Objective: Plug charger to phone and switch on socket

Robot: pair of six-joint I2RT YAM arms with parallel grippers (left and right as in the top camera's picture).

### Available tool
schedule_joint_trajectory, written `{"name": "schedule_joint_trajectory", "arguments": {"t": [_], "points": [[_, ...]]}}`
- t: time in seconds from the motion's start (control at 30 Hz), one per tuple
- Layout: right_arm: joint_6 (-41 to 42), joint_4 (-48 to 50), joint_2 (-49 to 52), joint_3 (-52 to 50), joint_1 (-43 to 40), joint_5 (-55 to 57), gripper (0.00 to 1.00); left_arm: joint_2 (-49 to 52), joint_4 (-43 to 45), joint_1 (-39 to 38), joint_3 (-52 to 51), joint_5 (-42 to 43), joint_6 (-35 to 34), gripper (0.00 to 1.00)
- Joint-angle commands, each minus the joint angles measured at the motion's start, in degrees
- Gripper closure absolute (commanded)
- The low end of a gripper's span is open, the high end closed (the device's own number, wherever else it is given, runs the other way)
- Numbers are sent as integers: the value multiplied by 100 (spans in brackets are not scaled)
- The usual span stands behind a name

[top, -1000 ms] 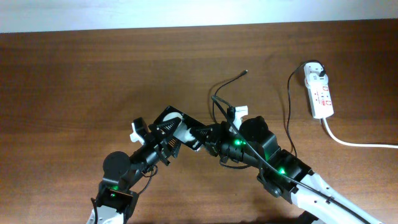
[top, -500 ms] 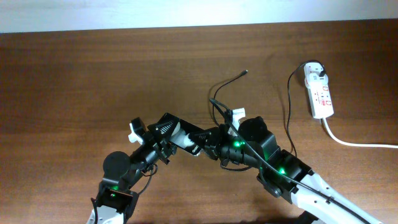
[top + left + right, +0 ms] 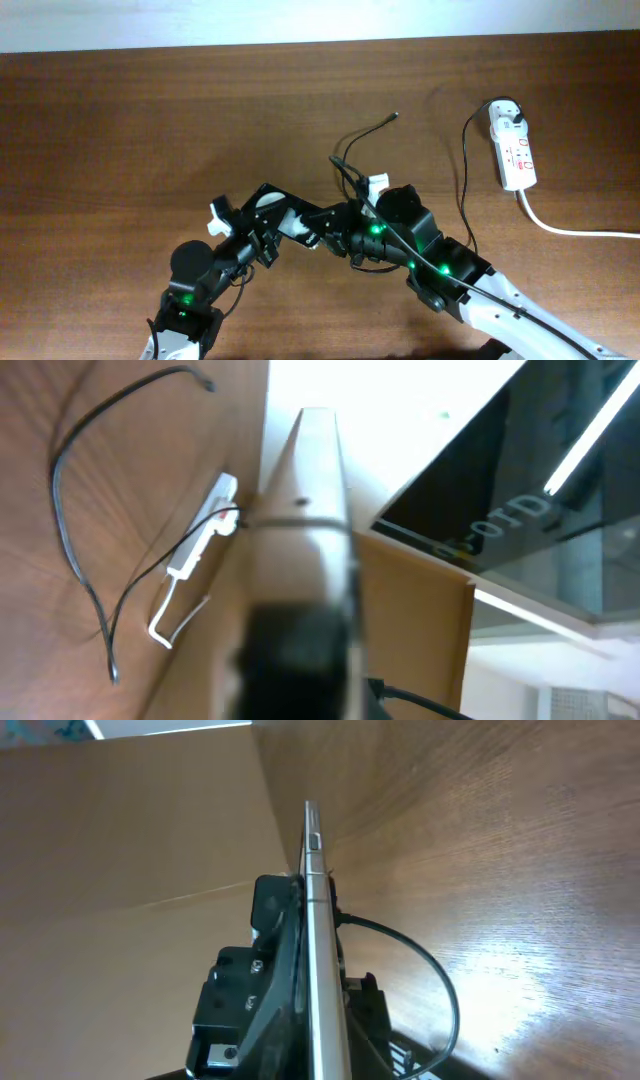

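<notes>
your table (image 3: 150,120) is dark brown wood with a long, even grain, and it fills nearly the whole overhead view. beyond its far edge runs a pale strip (image 3: 300,20), white and featureless; wall or floor, you cannot tell. the left wrist view gives you a tan board (image 3: 410,630), a bright white patch (image 3: 420,420) and a dark glossy pane (image 3: 560,500) carrying a slanted streak of light (image 3: 590,430). in the right wrist view a plain tan surface (image 3: 120,830) stands behind the tabletop, whose wood shows a soft glare (image 3: 500,990).

The brown wooden worktop (image 3: 120,120) carries the white socket (image 3: 514,150) near its far right corner (the charger (image 3: 463,170) plugged in), cable trailing toward the middle.
</notes>
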Motion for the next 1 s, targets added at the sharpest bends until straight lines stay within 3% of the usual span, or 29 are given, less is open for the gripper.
{"name": "schedule_joint_trajectory", "arguments": {"t": [0.0, 0.1, 0.27, 0.33, 0.43, 0.7, 0.83, 0.97], "points": [[-284, -70, 68, 33, 72, -11, 73, -59, -474, -11, 81, 57, -2, 100], [-782, -374, 68, 33, 74, 225, 48, -59, -1609, -11, 81, 55, 81, 100], [-903, -1484, 66, 33, 74, 990, 1, -59, -2664, -11, 81, -55, 940, 100], [-1049, -1622, 59, 33, 74, 1001, 1, -59, -2667, -11, 90, -101, 964, 100], [-2035, -1648, -142, 33, 61, 1027, 1, 59, -2743, 17, 378, -155, 1388, 100], [-2992, -2833, -1191, 33, -647, 1027, 1, 1784, -5825, 15, 3515, -188, 3886, 100], [-3021, -3499, -1300, 33, -673, 1725, 1, 3029, -7029, 15, 5101, 1224, 5119, 100], [-3021, -3528, -1300, 33, -673, 1926, 1, 3427, -7910, 17, 5226, 2157, 6188, 100]]}}
